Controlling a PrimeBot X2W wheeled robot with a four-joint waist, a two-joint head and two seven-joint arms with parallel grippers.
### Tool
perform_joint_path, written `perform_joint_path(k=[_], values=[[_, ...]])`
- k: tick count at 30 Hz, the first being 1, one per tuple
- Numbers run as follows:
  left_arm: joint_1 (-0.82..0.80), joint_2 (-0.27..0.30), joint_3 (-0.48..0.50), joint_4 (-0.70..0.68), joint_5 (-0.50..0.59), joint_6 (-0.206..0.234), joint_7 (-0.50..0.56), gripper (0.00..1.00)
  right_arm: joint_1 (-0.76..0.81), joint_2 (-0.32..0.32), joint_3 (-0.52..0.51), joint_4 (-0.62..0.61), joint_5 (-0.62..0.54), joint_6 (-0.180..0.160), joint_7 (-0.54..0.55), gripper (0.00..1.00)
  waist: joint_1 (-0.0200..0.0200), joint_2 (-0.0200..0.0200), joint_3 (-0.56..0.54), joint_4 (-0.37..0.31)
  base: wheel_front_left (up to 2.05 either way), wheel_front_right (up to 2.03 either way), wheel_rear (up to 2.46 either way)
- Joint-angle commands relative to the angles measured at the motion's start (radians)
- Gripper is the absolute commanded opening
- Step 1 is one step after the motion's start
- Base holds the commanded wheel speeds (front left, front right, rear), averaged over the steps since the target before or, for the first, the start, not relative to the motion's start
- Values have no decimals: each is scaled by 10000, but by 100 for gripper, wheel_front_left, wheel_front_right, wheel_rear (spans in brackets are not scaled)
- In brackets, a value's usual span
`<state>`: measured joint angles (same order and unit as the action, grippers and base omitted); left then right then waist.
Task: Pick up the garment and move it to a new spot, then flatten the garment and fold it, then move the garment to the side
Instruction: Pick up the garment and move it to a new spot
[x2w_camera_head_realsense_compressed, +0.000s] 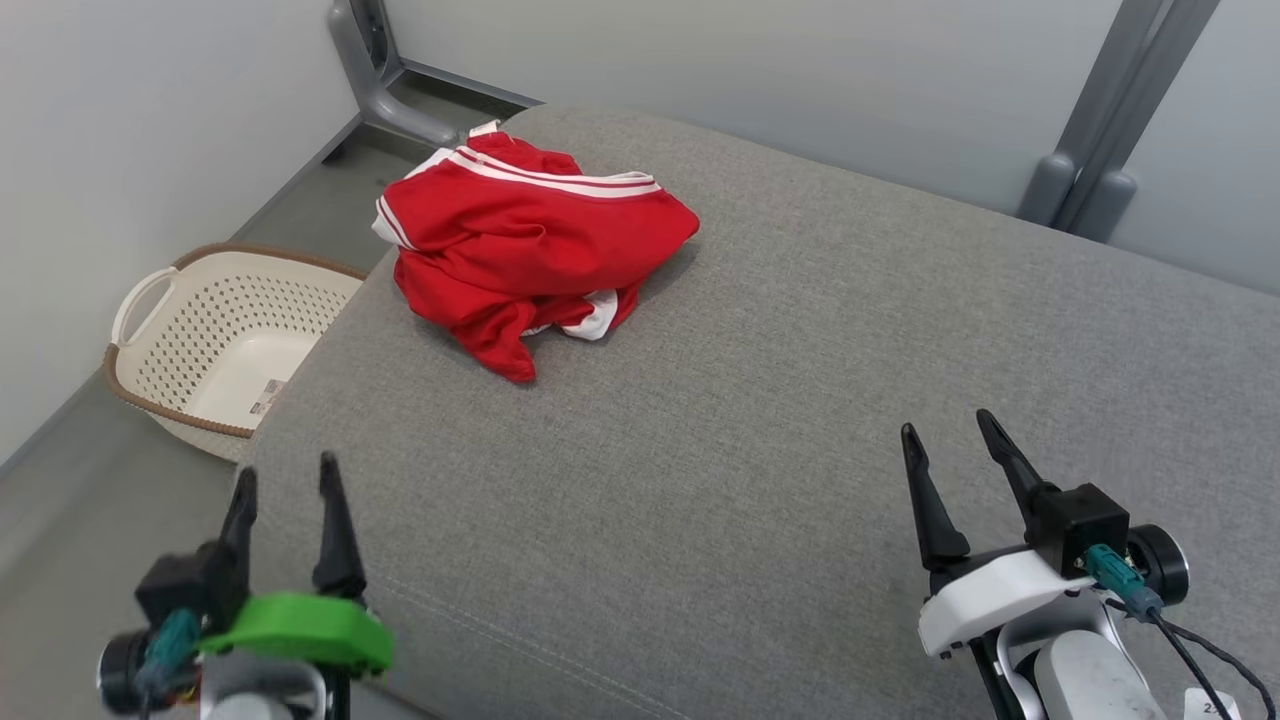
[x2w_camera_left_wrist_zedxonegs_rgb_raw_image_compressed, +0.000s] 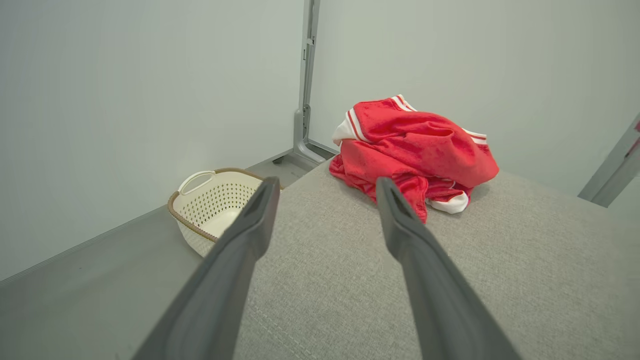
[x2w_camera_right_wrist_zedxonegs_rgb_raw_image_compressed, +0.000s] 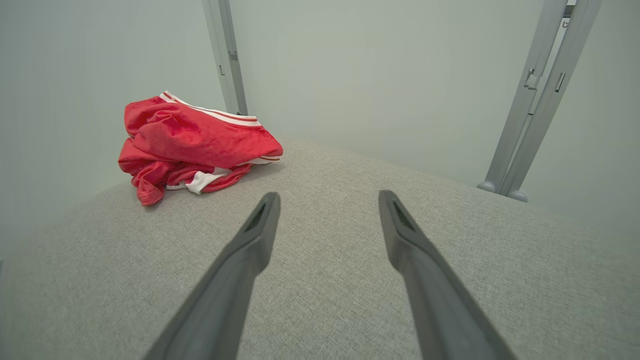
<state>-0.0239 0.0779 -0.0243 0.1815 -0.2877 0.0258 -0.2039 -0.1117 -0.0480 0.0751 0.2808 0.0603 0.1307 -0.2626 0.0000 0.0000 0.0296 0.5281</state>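
Two grippers hung over the near edge of the grey cushion (x2w_camera_head_realsense_compressed: 750, 420). At far left a cream basket (x2w_camera_head_realsense_compressed: 225, 310) sat on the floor (x2w_camera_head_realsense_compressed: 60, 540), just off the cushion's left edge. The left gripper (x2w_camera_head_realsense_compressed: 286, 468) had its jaws wide apart, empty. The red garment (x2w_camera_head_realsense_compressed: 520, 235) lay crumpled by the far left corner. Bare cushion stretched rightward to the right gripper (x2w_camera_head_realsense_compressed: 946, 423), jaws likewise apart and empty.
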Motion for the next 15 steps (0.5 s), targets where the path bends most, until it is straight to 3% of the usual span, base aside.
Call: perform_joint_path(k=[1,7,15], values=[[-674,51,-120,409,-70,-172,271,100,97,-42,-85,-77,-120,0,-22,100,0,0,132,-25,0,0,0],[-3782,-75,-294,2961,-877,-698,1569,100,273,-48,-334,-508,-574,-1,258,100,0,0,485,-178,0,0,0],[-6920,-209,846,5923,-2808,-571,2606,100,86,-47,-95,-1625,-1190,-1,1002,100,0,0,1743,-1629,0,0,0]])
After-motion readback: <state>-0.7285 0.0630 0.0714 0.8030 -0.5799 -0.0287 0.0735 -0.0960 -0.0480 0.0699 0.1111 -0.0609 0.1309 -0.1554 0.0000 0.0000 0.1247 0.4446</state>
